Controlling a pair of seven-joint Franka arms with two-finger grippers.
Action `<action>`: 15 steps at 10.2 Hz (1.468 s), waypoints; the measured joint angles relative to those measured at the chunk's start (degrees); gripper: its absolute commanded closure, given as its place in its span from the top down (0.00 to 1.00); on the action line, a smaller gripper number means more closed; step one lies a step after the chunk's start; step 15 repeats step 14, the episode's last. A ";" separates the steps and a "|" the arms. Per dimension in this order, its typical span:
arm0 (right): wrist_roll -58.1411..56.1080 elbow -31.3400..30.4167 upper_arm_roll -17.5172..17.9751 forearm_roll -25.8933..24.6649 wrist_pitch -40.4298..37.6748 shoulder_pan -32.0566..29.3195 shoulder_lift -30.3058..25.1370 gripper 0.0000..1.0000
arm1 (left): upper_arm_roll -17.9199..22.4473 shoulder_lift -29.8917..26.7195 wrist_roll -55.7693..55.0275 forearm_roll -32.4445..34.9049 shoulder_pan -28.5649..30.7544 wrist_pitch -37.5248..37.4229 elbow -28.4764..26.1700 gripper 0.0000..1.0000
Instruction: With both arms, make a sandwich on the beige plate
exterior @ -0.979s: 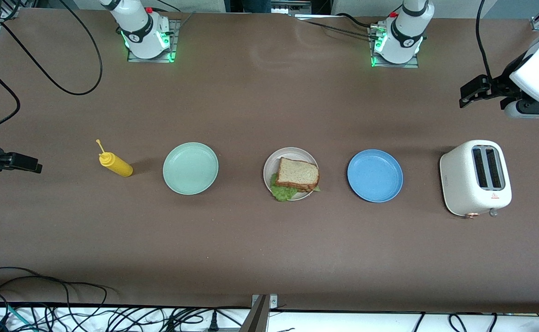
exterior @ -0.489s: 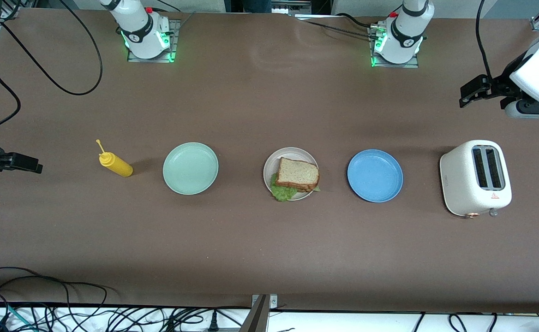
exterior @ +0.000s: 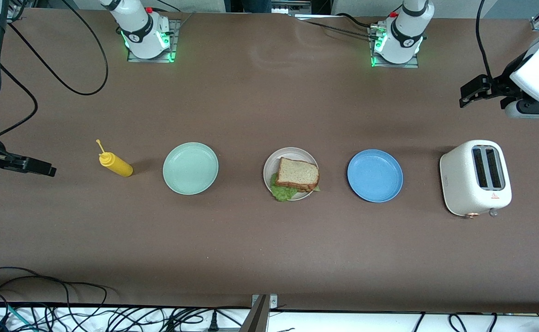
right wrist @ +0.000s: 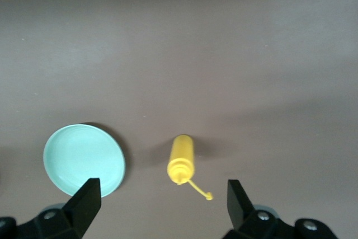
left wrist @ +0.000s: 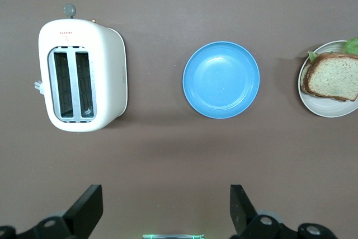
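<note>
I saw the sandwich (exterior: pixel 296 177) made on the beige plate (exterior: pixel 269 167). My left gripper (left wrist: pixel 162 211) and right gripper (right wrist: pixel 162 208) hung wide apart, empty; nothing seemed left.

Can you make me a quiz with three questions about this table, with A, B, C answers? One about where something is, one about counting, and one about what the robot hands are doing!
1. Where is the sandwich?
A. On the beige plate
B. In the toaster
C. On the blue plate

2. How many plates are on the table?
A. Two
B. Three
C. Five

3. What are the left gripper and right gripper doing?
A. Both squeeze bread
B. One holds the yellow bottle
C. Both are open and hold nothing

Answers:
1. A, the bread and lettuce lie on the beige plate in the middle.
2. B, there are the mint-green plate, the beige one and the blue one.
3. C, each wrist view shows spread fingers with only bare table between them.
</note>
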 measured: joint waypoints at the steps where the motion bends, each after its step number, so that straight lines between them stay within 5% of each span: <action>1: 1.53 0.00 0.04 1.38 -0.10 0.82 0.00 1.00 | 0.00 0.00 0.00 0.00 0.01 -0.04 0.00 1.00; 5: 3.02 -0.91 -0.01 1.65 -2.24 2.12 -0.16 1.00 | 0.00 0.00 0.00 0.00 0.03 -0.09 0.01 1.00; 10: 3.02 -10.16 -0.02 1.48 1.53 2.23 -5.81 1.00 | 0.00 0.00 0.00 0.00 0.04 -0.47 0.03 1.00; 15: 3.02 -10.95 -0.02 1.09 2.00 2.33 -6.29 1.00 | -0.02 0.00 0.00 0.00 0.04 -0.53 0.05 1.00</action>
